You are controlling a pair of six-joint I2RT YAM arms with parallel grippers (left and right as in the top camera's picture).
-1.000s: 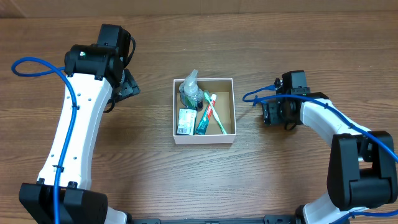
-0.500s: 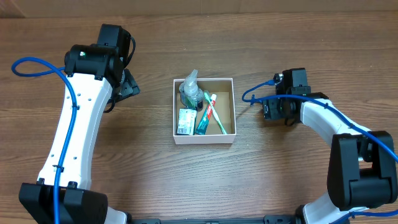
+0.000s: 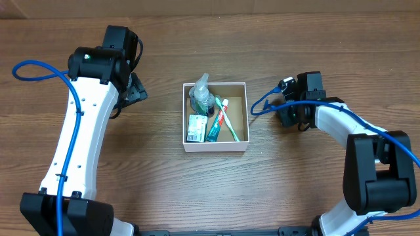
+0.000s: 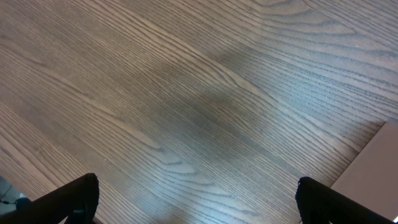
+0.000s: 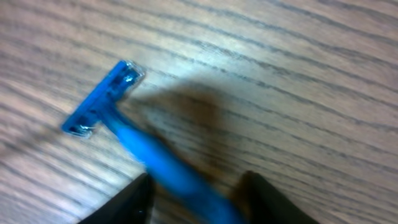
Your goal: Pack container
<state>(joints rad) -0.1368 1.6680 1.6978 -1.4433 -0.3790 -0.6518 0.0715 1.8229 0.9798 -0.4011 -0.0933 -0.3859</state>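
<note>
The container [image 3: 240, 86], a square white-walled box with a brown inside, sits mid-table. In it lie a clear bottle [image 3: 200, 97], a green-and-white carton [image 3: 195, 128] and a toothpaste tube and toothbrush [image 3: 223, 118]. My right gripper [image 3: 289, 115] is just right of the container. In the right wrist view the right gripper [image 5: 202, 202] is shut on the handle of a blue razor [image 5: 106, 102], whose head points away and casts a shadow on the wood. My left gripper [image 3: 131, 92] is left of the container. It is open and empty over bare wood in the left wrist view [image 4: 198, 199].
The table is dark wood grain. A blue cable [image 3: 266, 105] loops between the right wrist and the container's right wall. A pale tan flat surface [image 4: 379, 168] shows at the right edge of the left wrist view.
The right wrist has shifted slightly up and towards the container, and its blue cable has swung left. The left arm and the container have not moved.
</note>
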